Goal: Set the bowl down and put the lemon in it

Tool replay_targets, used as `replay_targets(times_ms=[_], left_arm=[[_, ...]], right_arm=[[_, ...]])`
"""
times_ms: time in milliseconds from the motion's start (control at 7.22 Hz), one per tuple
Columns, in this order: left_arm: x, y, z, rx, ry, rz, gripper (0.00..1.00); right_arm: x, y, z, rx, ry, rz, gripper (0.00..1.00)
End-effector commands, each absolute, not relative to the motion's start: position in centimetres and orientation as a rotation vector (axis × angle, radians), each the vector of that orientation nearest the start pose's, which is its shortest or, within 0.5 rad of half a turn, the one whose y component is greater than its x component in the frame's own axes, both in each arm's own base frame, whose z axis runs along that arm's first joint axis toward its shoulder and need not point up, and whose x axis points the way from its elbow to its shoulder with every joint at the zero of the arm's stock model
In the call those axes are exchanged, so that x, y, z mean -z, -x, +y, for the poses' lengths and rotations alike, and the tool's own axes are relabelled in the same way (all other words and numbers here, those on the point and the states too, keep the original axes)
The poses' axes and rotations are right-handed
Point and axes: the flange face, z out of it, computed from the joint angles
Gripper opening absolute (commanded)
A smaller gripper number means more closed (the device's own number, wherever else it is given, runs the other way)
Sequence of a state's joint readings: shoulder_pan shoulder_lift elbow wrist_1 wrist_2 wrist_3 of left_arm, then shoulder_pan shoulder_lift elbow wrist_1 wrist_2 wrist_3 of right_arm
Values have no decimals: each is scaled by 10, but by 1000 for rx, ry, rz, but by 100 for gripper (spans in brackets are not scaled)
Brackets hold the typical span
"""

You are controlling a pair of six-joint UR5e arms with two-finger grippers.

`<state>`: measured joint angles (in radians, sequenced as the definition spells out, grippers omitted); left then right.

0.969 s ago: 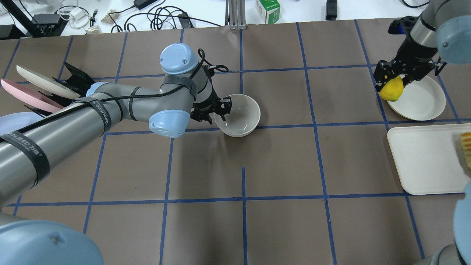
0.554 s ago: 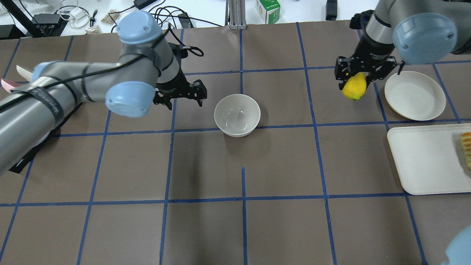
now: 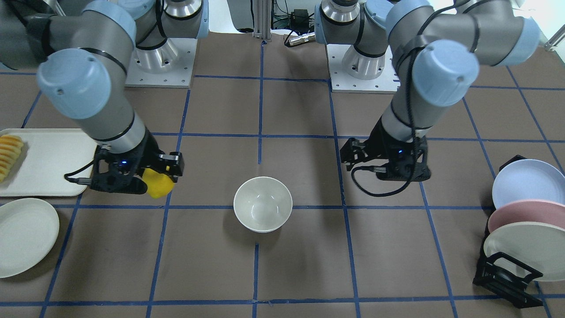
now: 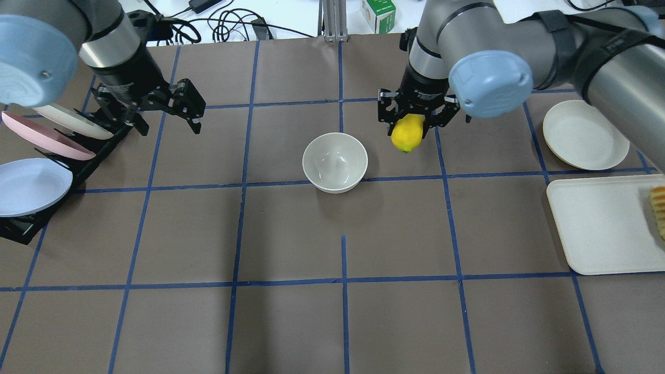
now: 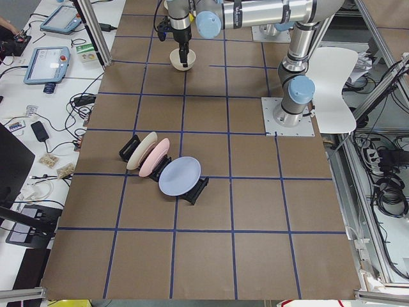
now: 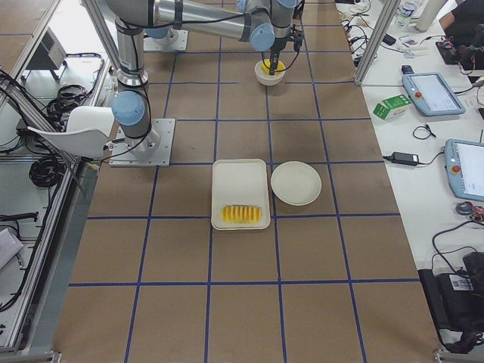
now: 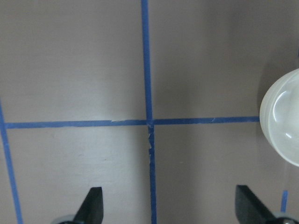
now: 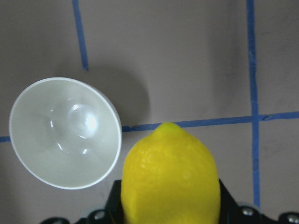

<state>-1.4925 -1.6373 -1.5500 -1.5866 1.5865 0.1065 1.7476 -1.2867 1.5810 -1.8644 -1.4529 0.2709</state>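
Right now you have the right gripper [image 4: 413, 123] clenched on the lemon [image 4: 406, 136], one finger on each side of the fruit, with its lower pointed end hanging free beneath them. You can see the lemon held off the brown table [image 4: 343, 322], just beside the bowl [image 4: 335, 162] on that bowl's right in the overhead view and not yet over its rim. Your right wrist camera agrees: the yellow fruit fills the lower middle and the bowl's rim lies close on its left. The bowl itself stands upright near the middle of the table, mouth up, its glossy inside bare, resting across a strip of blue tape [image 4: 291, 182]. Your left gripper [image 4: 169, 120] hangs well apart from the bowl, toward the far left of the overhead view, with its jaws spread wide and grasping nothing. The left wrist camera shows both fingertips far apart with only table and tape between them, and the bowl's edge at the frame's right border. Beside that gripper you have the black rack [image 4: 21, 228] with a cream, a pink and a pale blue plate leaning in it. On the opposite side sit a round white plate [image 4: 585, 134] and a white tray [image 4: 597, 223], with a ridged golden-yellow piece of bread on the tray's outer edge.
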Motion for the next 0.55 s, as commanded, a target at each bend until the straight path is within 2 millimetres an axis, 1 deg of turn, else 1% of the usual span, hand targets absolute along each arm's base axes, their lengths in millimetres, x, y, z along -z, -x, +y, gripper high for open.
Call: replay_targets(times_ms=[0, 138, 277, 415], left_arm=[[-479, 91, -504, -84, -49, 3103, 100], [-482, 95, -508, -66, -51, 3135, 100], [-491, 97, -504, -37, -53, 3137, 100], [-497, 97, -502, -15, -53, 3140, 100]], right_arm=[[-325, -313, -553, -6, -150, 3001, 0], [-307, -338, -555, 41, -107, 2990, 0], [-291, -350, -556, 47, -91, 2988, 0], [-279, -353, -556, 16, -87, 2990, 0]])
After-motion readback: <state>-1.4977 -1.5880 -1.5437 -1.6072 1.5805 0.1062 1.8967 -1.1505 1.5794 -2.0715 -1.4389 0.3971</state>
